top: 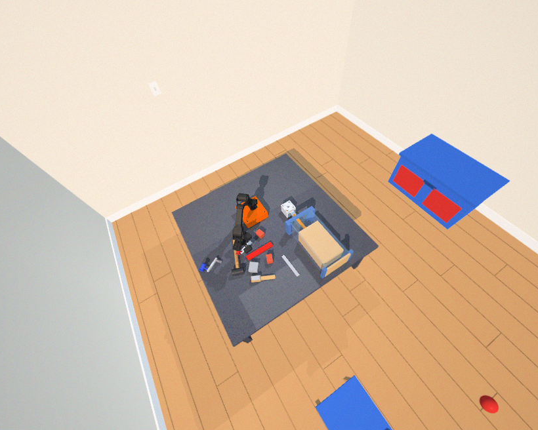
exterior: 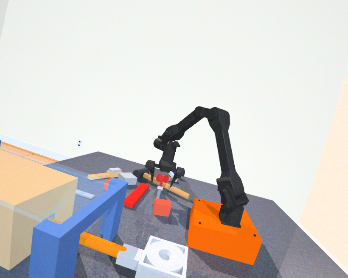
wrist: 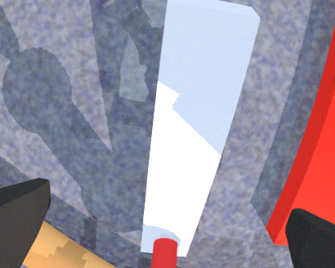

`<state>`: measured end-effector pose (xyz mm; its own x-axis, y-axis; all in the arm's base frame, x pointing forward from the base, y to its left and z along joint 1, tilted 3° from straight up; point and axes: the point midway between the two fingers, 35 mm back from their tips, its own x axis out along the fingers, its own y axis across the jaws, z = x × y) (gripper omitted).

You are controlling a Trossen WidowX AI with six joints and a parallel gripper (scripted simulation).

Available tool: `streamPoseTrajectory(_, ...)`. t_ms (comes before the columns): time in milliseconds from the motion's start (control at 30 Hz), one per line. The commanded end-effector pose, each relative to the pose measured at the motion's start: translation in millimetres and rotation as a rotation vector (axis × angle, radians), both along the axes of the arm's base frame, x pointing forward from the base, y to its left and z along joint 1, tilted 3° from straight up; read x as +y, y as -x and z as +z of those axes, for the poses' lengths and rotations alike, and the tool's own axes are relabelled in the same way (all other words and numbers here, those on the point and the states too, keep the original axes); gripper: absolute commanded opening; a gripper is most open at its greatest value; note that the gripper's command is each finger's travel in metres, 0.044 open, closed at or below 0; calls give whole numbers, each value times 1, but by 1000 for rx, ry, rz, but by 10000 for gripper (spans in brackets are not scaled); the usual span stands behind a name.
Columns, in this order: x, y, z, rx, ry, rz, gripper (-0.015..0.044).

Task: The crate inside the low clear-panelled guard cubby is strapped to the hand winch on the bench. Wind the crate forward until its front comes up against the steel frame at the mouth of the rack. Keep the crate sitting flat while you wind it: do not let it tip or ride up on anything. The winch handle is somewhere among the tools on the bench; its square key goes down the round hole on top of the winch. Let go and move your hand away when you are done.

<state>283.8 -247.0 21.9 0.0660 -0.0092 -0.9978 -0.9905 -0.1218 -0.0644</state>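
Top and exterior views were pretty bright, with the pale walls looking kinda washed out. Dark shadows fell across the bench (top: pixel 269 305) (exterior: pixel 287 227) (wrist: pixel 238 180). Up close in the wrist shot, a white bar (wrist: pixel 181 184) was blown out below a jagged shadow edge.

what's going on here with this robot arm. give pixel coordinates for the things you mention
A black robot arm has its open pincer (top: pixel 240 250) (exterior: pixel 162 183) lowered over a red-knobbed tool with a pale flat bar (exterior: pixel 159 191) (wrist: pixel 187 135), apparently about to grasp it. Nothing is held yet. The white square winch with a round top hole (top: pixel 288 208) (exterior: pixel 165 255) has no handle in it. An orange strap (top: pixel 300 222) (exterior: pixel 102 245) runs from it towards the tan box-shaped crate (top: pixel 321 242) (exterior: pixel 21 185), which sits back from the blue frame (top: pixel 307 210) (exterior: pixel 87 206).
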Motion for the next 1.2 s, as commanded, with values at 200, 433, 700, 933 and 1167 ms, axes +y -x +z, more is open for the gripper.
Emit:
streamPoseTrajectory(200,0,-3,-20,-7,2,-4,440)
streamPoseTrajectory(433,0,-3,-29,-7,2,-4,440)
streamPoseTrajectory(700,-1,-4,-30,-7,6,0,335)
streamPoseTrajectory(933,-1,-4,-30,-7,6,0,151)
streamPoseTrajectory(1167,-1,-4,-30,-7,6,0,65)
